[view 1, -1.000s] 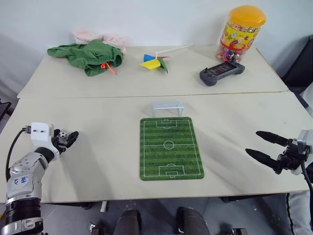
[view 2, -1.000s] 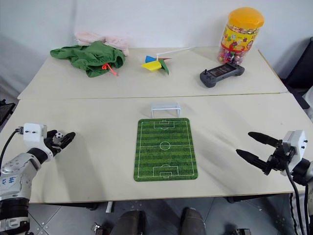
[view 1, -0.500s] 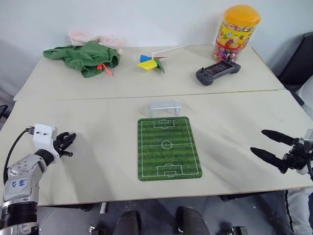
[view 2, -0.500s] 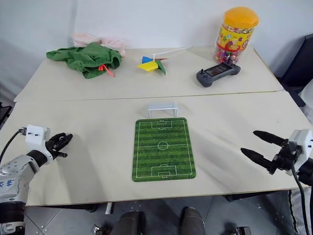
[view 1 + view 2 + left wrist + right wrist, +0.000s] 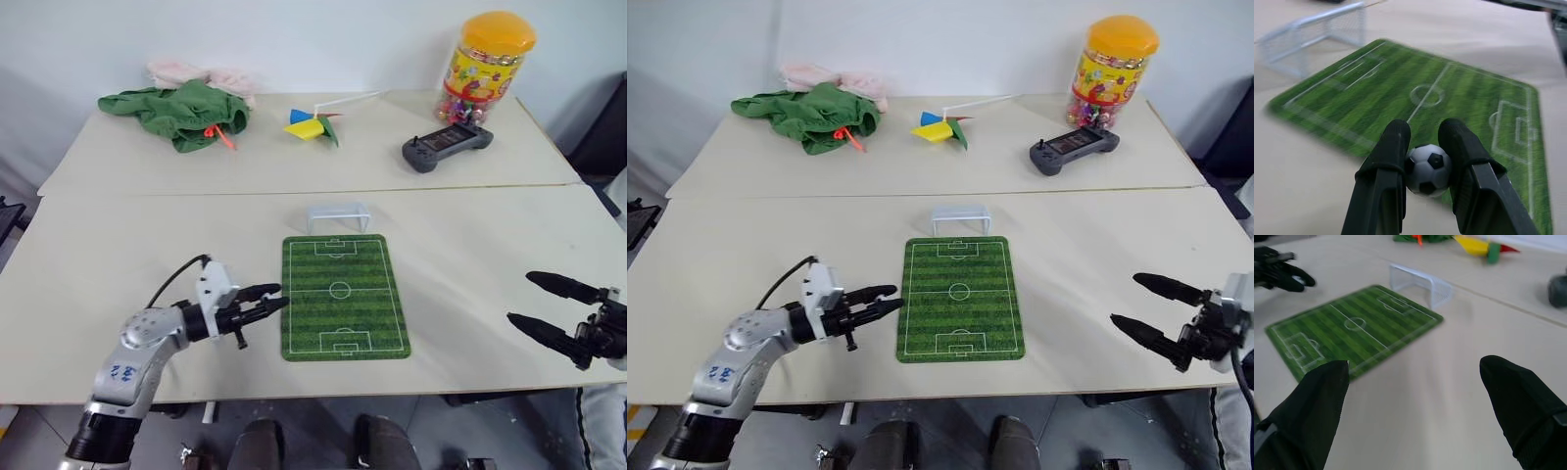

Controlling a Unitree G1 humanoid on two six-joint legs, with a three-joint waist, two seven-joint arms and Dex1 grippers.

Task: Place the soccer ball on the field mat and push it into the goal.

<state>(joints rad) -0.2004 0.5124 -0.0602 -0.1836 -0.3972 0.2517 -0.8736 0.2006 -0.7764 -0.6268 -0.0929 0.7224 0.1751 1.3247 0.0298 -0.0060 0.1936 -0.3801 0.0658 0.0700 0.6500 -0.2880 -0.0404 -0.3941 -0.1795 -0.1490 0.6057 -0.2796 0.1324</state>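
The table (image 5: 147, 255) is carrying the field mat (image 5: 343, 294) at its middle. The goal (image 5: 337, 216) is standing just beyond the mat's far end. The left gripper (image 5: 274, 298) is hovering at the mat's left edge, its fingers (image 5: 1388, 161) pinching the soccer ball (image 5: 1427, 169) between them, just above the mat's border. The right gripper (image 5: 544, 305) is hanging well to the right of the mat, its fingers (image 5: 1312, 396) spreading wide and gripping nothing.
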